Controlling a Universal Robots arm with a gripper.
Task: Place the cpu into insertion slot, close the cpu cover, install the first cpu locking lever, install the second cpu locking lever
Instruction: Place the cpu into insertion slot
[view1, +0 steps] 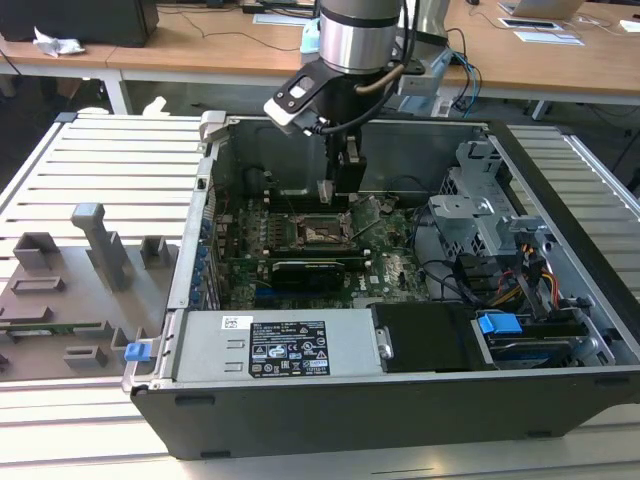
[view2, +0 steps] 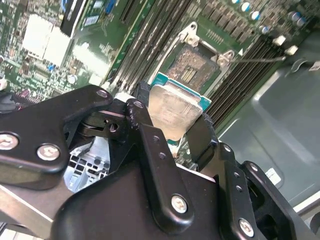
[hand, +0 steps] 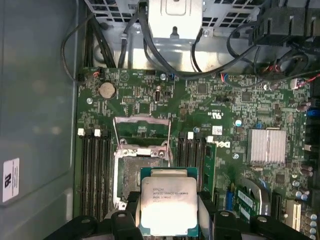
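Observation:
My gripper (view1: 335, 188) hangs inside the open computer case (view1: 190, 250), shut on the cpu (view1: 325, 190). In both wrist views the cpu (hand: 167, 207) (view2: 175, 107) is a flat square chip with a dull silver top and a green edge, clamped on two opposite sides by the black fingers (hand: 207, 212) (view2: 145, 120). It hovers just above and slightly to one side of the insertion slot (hand: 140, 177) (view2: 192, 65) (view1: 322, 235), which lies bare and dark. The cpu cover (hand: 142, 119) is swung open, away from the socket. A thin wire locking lever (view2: 260, 59) stands free beside the socket.
Long black memory slots (hand: 95, 170) flank the socket. A black expansion card (view1: 308, 270) sits in front of it, a silver heatsink (hand: 267, 145) to one side. Cables and a drive cage (view1: 480, 215) fill the exterior view's right. Grey fixtures (view1: 100, 245) stand outside the case.

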